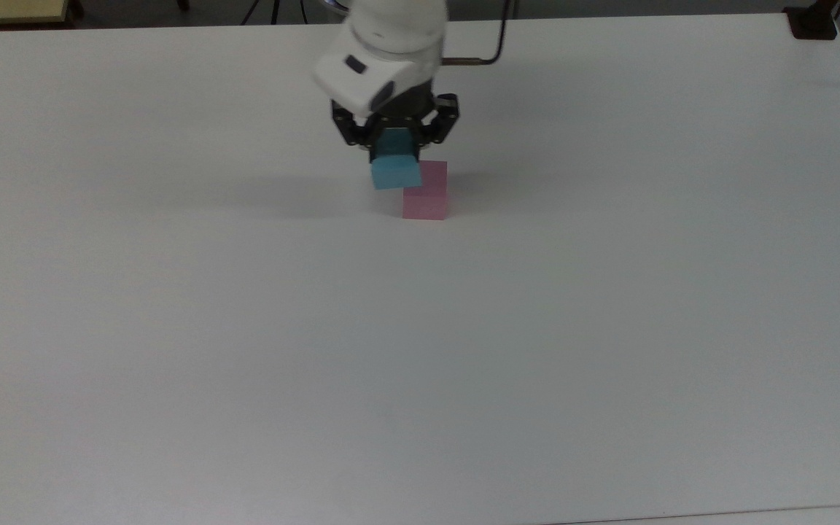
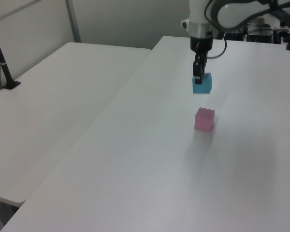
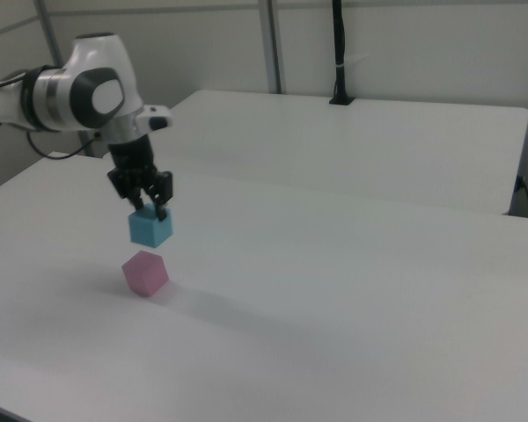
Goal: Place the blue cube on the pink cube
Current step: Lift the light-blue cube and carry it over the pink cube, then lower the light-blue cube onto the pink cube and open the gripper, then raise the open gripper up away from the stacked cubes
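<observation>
White tables (image 3: 352,132) stand before pale panelled walls (image 3: 422,44)

Your light-blue cube (image 3: 150,229) hangs in the air, gripped by the tool (image 3: 146,207), just above the pink cube (image 3: 145,272) resting on the bench (image 3: 352,299).

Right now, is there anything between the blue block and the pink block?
No. The blue cube hangs in the gripper above the pink cube; the right view shows bare air between them.
</observation>
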You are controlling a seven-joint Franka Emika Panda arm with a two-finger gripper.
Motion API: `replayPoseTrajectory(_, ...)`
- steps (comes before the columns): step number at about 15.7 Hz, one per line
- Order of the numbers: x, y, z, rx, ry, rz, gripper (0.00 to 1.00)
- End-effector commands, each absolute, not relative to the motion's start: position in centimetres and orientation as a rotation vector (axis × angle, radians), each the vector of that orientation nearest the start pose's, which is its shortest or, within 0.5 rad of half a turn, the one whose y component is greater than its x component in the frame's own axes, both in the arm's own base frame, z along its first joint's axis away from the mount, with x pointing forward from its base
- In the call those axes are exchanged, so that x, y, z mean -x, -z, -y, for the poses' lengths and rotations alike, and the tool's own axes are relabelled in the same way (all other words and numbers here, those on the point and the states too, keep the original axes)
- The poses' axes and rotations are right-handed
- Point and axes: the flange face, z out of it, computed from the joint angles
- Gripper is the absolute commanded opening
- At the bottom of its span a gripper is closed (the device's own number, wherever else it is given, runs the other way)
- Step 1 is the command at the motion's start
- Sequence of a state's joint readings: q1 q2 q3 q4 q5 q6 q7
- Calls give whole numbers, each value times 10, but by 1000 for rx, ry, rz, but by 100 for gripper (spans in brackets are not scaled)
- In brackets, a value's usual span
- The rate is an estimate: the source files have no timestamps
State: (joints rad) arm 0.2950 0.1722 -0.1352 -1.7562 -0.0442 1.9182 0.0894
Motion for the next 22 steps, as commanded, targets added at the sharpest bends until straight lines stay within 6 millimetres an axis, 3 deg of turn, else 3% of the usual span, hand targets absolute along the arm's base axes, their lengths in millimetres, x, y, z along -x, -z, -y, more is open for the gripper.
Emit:
replayPoseTrajectory(1, -595, -440, -120, 3261, -33, 108, 28)
replayPoseTrajectory(4, -596, -424, -134, 3285, -57, 127, 29)
replayPoseTrajectory(7, -594, -404, -142, 3316, -88, 119, 44)
replayPoseTrajectory(8, -592, -402, -146, 3320, -89, 104, 52)
replayPoseTrajectory(10, -589, -400, -155, 3323, -78, -6, 96)
replayPoseTrajectory(11, -588, -400, -161, 3323, -71, -61, 100)
replayPoseTrajectory(16, -584, -420, -155, 3329, -118, -315, 100)
replayPoseTrajectory(17, -583, -436, -147, 3324, -111, -317, 100)
replayPoseTrajectory(19, -581, -477, -106, 3300, -125, -267, 100)
replayPoseTrajectory(22, -578, -497, -85, 3301, -193, -220, 100)
